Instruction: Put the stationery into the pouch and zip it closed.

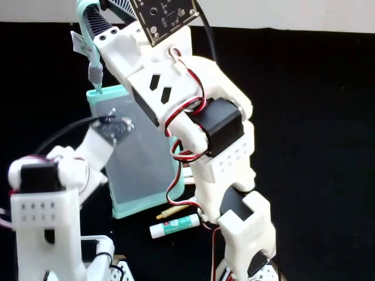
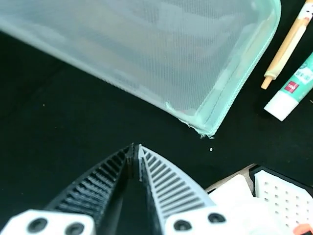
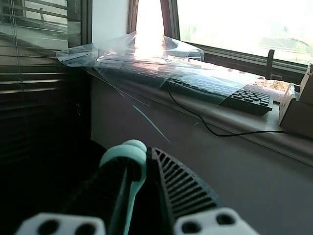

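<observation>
Pouch [image 1: 143, 161]: teal-edged mesh, lifted off the tabletop [image 1: 316, 117], hanging from the right gripper.
Right gripper [image 3: 142, 159]: clamped on the zip pull loop [image 3: 123, 155] at the far end.
Left gripper [image 2: 135, 147]: closed, empty, facing the near corner.
Glue stick [image 2: 291, 90] and pen [image 2: 283, 49]: outside the pouch, just beside that corner, nearer the left arm.

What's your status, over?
Left claw shut, empty, near pouch corner. Right claw shut on teal pull strap. Glue stick, pen outside beside pouch. No obstruction seen.
</observation>
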`<act>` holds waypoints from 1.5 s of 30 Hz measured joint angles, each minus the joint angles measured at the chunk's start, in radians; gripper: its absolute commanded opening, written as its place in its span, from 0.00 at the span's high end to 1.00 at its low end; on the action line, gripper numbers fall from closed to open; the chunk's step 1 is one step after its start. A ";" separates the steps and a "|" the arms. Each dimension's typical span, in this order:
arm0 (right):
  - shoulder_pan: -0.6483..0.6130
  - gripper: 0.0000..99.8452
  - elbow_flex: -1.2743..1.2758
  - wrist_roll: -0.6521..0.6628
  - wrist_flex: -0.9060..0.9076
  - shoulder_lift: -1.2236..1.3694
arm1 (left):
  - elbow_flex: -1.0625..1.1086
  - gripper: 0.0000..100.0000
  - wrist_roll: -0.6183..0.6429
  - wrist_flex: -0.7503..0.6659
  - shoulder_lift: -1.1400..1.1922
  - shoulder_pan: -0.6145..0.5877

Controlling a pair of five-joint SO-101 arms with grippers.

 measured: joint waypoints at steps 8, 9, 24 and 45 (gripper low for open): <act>0.000 0.99 0.000 0.000 0.000 0.000 | -0.072 0.99 0.040 0.000 -0.080 -0.097; 0.000 0.99 0.000 0.000 0.000 0.000 | -0.107 0.99 0.061 0.000 -0.080 -0.101; -0.071 0.99 -0.003 0.000 0.160 -0.002 | -0.462 0.99 0.462 -0.015 -0.075 -0.107; -0.077 0.99 -0.060 0.000 0.307 -0.184 | -0.744 0.75 0.861 -0.006 0.293 -0.189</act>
